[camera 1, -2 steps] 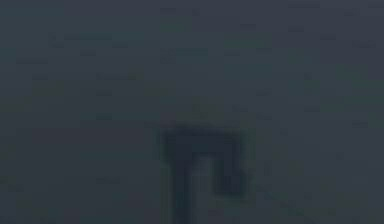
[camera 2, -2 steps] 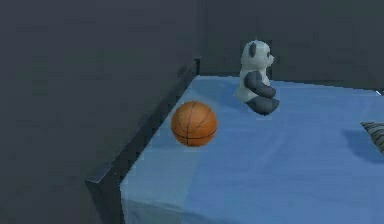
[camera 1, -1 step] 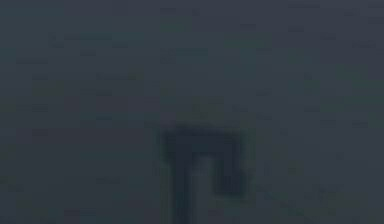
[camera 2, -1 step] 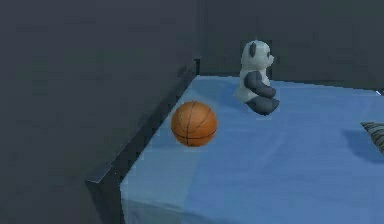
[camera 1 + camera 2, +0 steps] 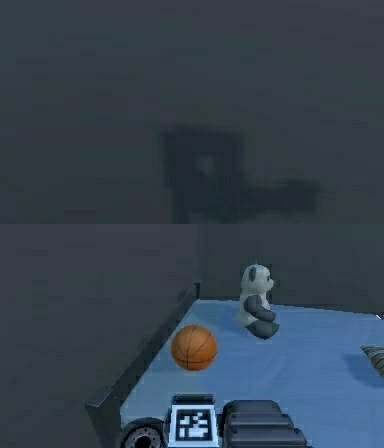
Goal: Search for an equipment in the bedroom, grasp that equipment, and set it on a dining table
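An orange basketball [image 5: 194,347] lies on a bed's light blue sheet [image 5: 300,374], near the dark frame along its left side. At the arm side view's bottom edge stands a white square with black marks [image 5: 195,422], with the arm's dark ribbed end [image 5: 262,424] to its right. Left of the square is a round dark part that I take for one of my wheels [image 5: 145,436]. The gripper's far end cannot be made out, so I cannot tell whether it holds anything. The ball lies farther up the picture than the marker.
A black and white panda plush [image 5: 257,302] sits upright on the bed beyond the ball. A grey striped cushion [image 5: 373,360] lies at the right edge. The dark bed frame [image 5: 150,349] runs diagonally against dark walls. In the forward view, a dark squarish shape [image 5: 205,165] sits low on a dark blue-grey surface.
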